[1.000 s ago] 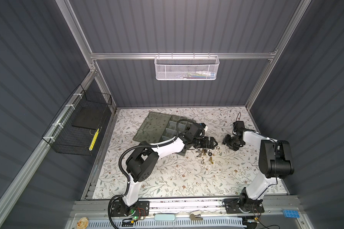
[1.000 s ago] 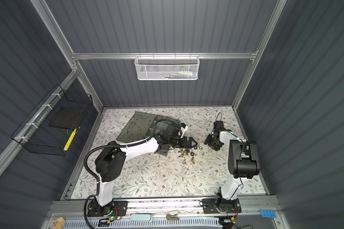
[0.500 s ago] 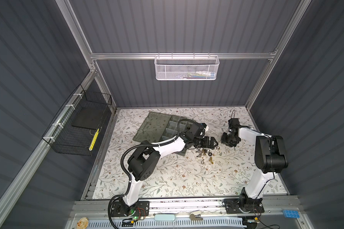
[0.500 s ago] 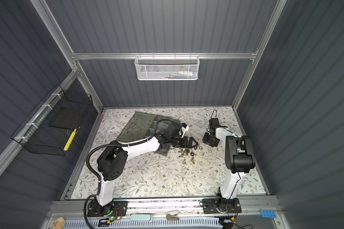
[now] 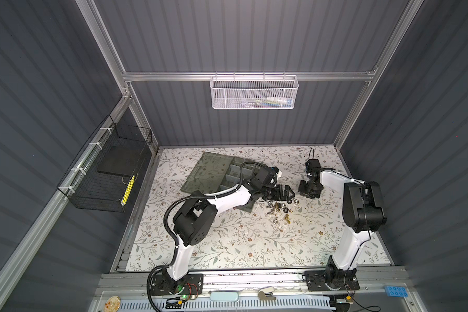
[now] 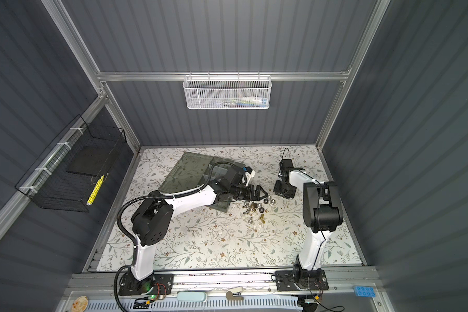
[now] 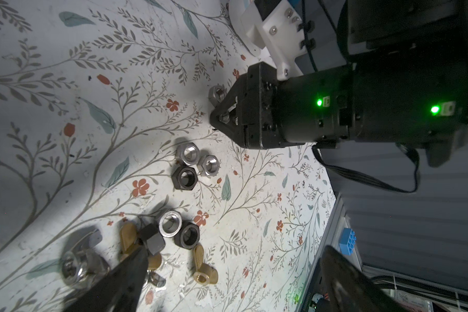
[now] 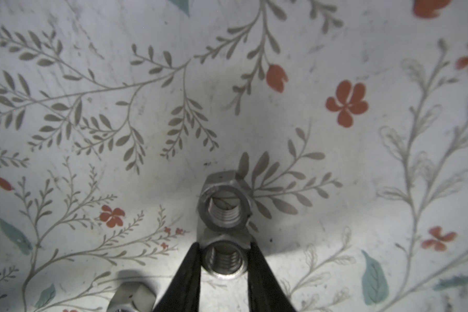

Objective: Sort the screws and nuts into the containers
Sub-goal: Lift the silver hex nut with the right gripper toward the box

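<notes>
R pincer [image 8: 224, 246] now nearer pile [image 5: 279, 211], tight on silver nut [image 8: 224, 261]; L pincer [image 7: 235, 251] apart.

Two baskets [image 5: 227, 97], one organiser box [image 5: 214, 173], two brass wing nuts [image 7: 204, 274].

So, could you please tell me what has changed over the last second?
The right tool edged toward the pile and closed on a silver nut. The left tool, the pile and the box stayed where they were.
</notes>
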Controlling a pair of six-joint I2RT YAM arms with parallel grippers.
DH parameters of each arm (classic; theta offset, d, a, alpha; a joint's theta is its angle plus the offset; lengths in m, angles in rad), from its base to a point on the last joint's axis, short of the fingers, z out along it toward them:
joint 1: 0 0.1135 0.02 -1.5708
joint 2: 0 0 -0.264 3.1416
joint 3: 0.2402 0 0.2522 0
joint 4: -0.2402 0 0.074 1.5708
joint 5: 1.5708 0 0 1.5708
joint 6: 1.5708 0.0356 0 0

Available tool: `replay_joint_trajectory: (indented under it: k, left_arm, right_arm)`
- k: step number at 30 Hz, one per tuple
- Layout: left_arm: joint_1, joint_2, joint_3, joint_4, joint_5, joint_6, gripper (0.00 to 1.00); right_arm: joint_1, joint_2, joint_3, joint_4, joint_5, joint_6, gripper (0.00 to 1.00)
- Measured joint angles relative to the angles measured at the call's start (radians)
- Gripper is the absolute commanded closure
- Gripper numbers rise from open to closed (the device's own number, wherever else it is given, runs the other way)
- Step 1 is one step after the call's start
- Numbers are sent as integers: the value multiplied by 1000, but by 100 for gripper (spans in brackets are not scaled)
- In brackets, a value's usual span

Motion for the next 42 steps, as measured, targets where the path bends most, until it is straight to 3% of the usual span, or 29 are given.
replay_joint_trajectory:
  k: [7,23,42]
  left_arm:
    - [0,-22,-39,-8,0,0,0]
    - [4,-127,-148,-22,-19,7,0]
    - [82,-427,-397,-16,-93,-13,0]
  right_arm:
    - [0,13,23,-18,4,-13,78]
    - [42,-41,10,-43,-1,-18,79]
    - [181,-188,59,-128,-13,-22,80]
